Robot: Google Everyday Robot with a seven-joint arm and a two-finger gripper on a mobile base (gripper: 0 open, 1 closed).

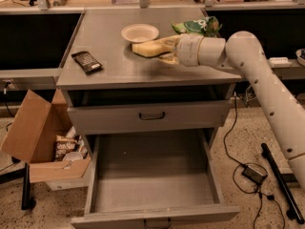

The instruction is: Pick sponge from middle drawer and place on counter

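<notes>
1. My jaws were over the counter [105, 37], right of its centre. They reached in from the right edge on my arm [257, 70].
2. The jaws were opening around the sponge [148, 49], at its right-hand end, with one of the fingers [165, 42] on its back side and the other on its front side.
3. The sponge was near the counter's centre, slightly toward the front edge, with its yellow body pointing left. I could not tell whether its underside touched the counter.
4. A cream bowl [139, 33] stood upright just behind the sponge, toward the back edge. I could not tell whether the two touched.
5. A green snack bag [198, 26] lay toward the back right corner, behind my wrist.
6. A dark wrapped bar [86, 61] lay flat near the left edge, well apart from the sponge.
7. The middle drawer [152, 175] was pulled fully out below the counter's front edge, showing its grey floor.
8. Above it, a flat drawer front [151, 116] with a black handle was closed.
9. An open cardboard box [33, 132] sat on the floor beyond the counter's left edge, with packets visible inside.
</notes>
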